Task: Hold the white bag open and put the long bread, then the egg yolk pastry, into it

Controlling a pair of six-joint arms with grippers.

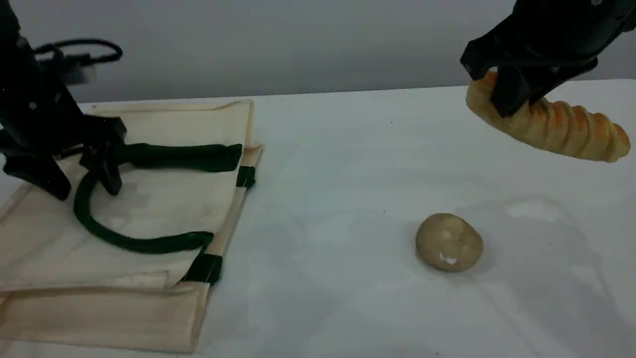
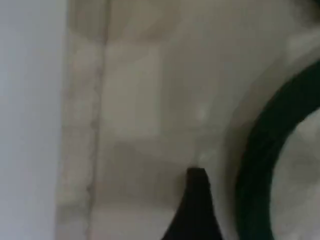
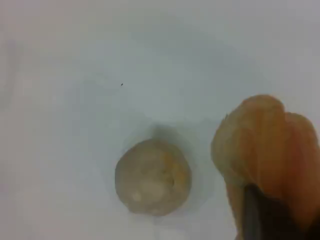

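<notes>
Down at the near left corner lies the large cream-white canvas tote bag (image 1: 149,209), flat on the table, its mouth shut, a folded hem along the front edge. Dark green strap handles (image 1: 129,243) curl across its top face, with green tabs at the right edge. Right of it, well apart, sits the small round beige-tan egg yolk pastry (image 1: 448,242), pale whitish spots on top, alone on the surface. Further back, my left gripper (image 1: 82,188) stands over the bag with its fingers spread wide, one strap looping between them; nothing is gripped. Up at the far right, my right gripper (image 1: 497,89) is clamped on one end of the long golden-orange bread (image 1: 561,129), pale ridges crosswise along it, lifted clear of the table and tilted down to the right. Underneath it all, a smooth pale blue-white tabletop (image 1: 338,174); beyond its far edge, a plain grey wall (image 1: 298,44).
</notes>
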